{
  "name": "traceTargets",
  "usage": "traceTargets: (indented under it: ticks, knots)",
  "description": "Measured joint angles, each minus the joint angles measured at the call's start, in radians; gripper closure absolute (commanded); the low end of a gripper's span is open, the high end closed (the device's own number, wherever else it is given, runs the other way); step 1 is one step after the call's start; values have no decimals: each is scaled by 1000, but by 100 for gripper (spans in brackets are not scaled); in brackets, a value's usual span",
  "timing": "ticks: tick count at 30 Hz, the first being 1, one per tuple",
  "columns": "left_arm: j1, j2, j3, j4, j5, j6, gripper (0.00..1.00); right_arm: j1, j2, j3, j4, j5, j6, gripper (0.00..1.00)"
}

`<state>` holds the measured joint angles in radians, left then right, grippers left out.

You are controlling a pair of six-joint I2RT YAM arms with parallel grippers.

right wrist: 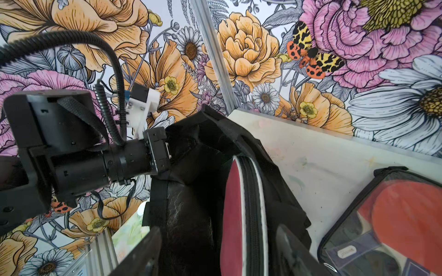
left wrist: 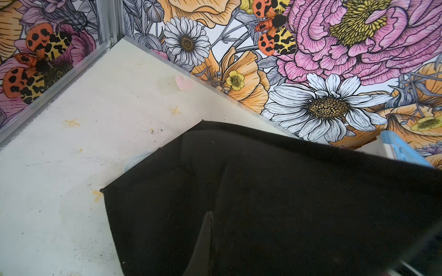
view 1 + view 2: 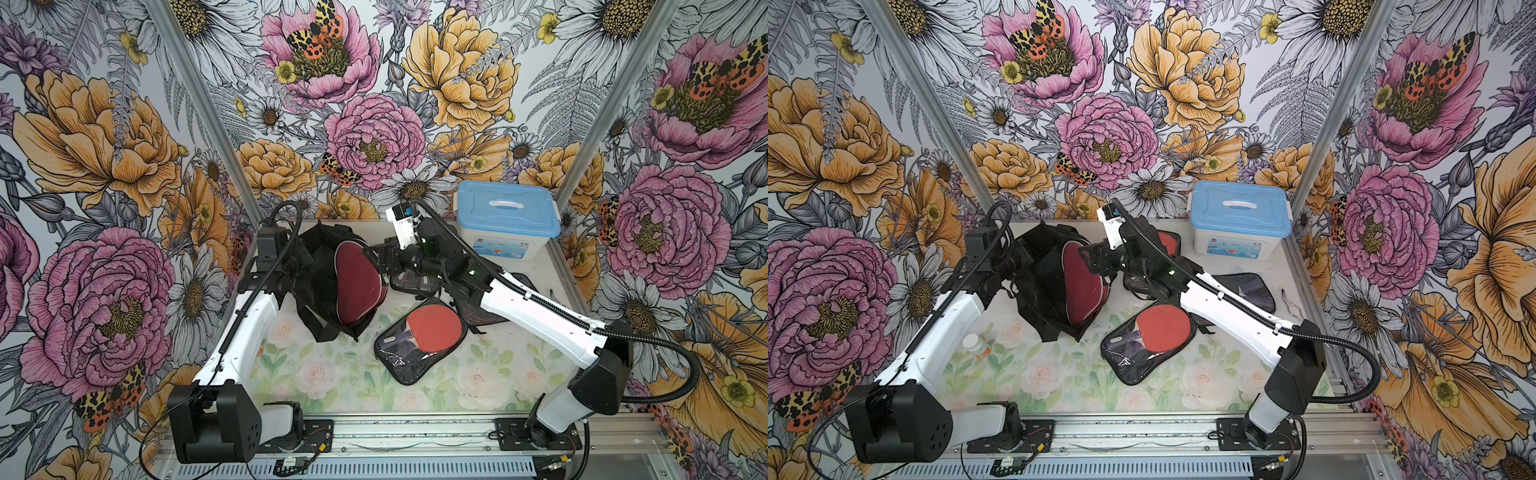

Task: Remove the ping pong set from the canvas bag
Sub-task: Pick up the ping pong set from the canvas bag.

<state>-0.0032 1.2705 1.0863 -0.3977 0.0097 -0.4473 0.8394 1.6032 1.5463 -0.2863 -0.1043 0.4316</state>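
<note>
**A:** In both top views, where does everything lie?

**B:** The maroon cover (image 3: 357, 286) leans inside the open mouth of the canvas bag (image 3: 309, 291). One clear-fronted case (image 3: 419, 338) lies flat on the table (image 3: 332, 374) just outside the bag, on the side away from the left gripper (image 3: 294, 268). A second clear-fronted case (image 3: 1168, 240) and the dark pouch (image 3: 1252, 291) lie farther out on that same side, partly under the right arm (image 3: 1225, 307).

**A:** And the left wrist view?

**B:** Black bag fabric fills most of it, draped over one finger (image 2: 203, 239). The left gripper is closed, pinching the bag at its rim.

**A:** The right wrist view?

**B:** The right gripper (image 1: 218, 228) is at the bag's mouth. Its jaws are spread wide, one on either side of the maroon cover's zipped edge, and they clamp nothing. A clear-fronted case lies on the table beside the bag.
</note>
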Motion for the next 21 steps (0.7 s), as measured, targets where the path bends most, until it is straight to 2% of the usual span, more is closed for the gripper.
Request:
traceTargets:
  ticks: [9, 16, 21]
  knots:
    - [0, 0, -2, 3, 3, 0, 100, -10, 0, -69, -82, -45, 43, 29]
    - [0, 0, -2, 5, 3, 0, 100, -13, 8, -70, -99, -58, 47, 30]
    - [0, 0, -2, 5, 4, 0, 100, -13, 65, -38, -107, -55, 34, 31]
